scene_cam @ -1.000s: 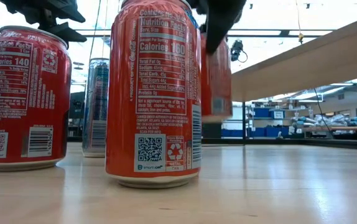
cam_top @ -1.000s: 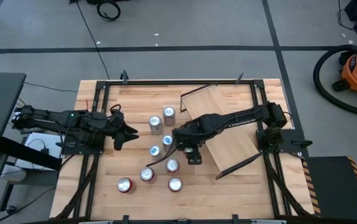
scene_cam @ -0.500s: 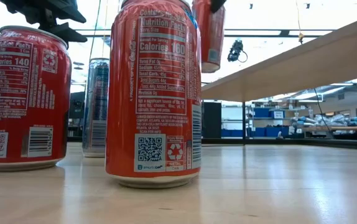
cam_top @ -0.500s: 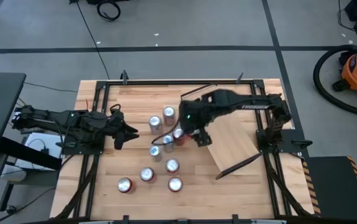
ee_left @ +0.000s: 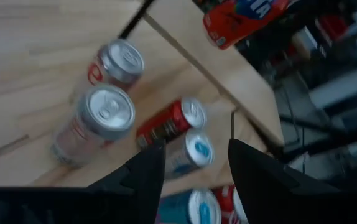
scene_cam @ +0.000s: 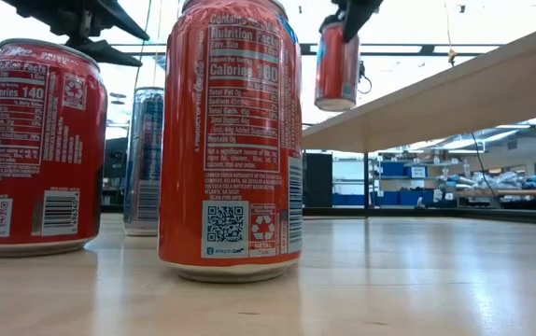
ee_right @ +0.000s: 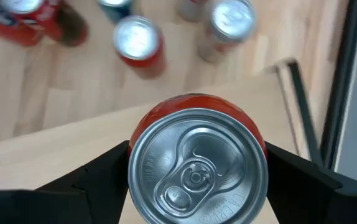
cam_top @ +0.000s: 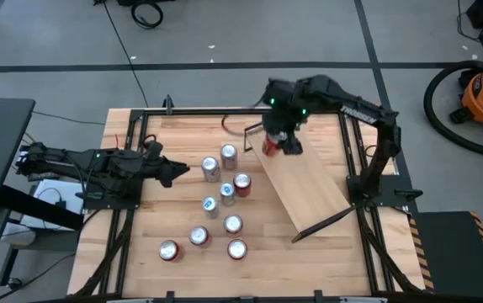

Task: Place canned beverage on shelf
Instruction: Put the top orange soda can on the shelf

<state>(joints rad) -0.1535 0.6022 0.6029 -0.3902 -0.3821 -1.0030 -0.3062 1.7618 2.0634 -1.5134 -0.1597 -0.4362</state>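
Observation:
My right gripper (cam_top: pixel 278 141) is shut on a red can (cam_top: pixel 269 148), which hangs over the far end of the sloped light wood shelf (cam_top: pixel 307 183). In the low view the can (scene_cam: pixel 336 65) is in the air beside the shelf's (scene_cam: pixel 436 93) underside. The right wrist view looks down on its silver top (ee_right: pixel 197 165). Several other cans, red, silver and blue (cam_top: pixel 226 192), stand upright on the table to the shelf's left. My left gripper (cam_top: pixel 171 171) waits at the table's left, open and holding nothing, and points toward those cans (ee_left: pixel 107 112). My right gripper pinches the red can between its two fingers (ee_right: pixel 97 177), one on each side of the wall near the top (ee_right: pixel 258 142). The fingers come from above, pointing down. The can hangs upright below them, lifted clear of table and shelf.
A black metal frame (cam_top: pixel 225 110) runs around the planked tabletop (cam_top: pixel 174 135). Thin black supports (cam_top: pixel 321 223) stick out at the shelf's near end. Two red cans (scene_cam: pixel 35 145) (scene_cam: pixel 231 140) stand close to the low camera. There is bare table to the shelf's right.
My right gripper has carried the red can up from among the standing cans, toward the table's far edge and over the shelf's far end. The can has stayed upright. My left gripper has rolled about its own axis without leaving its place.

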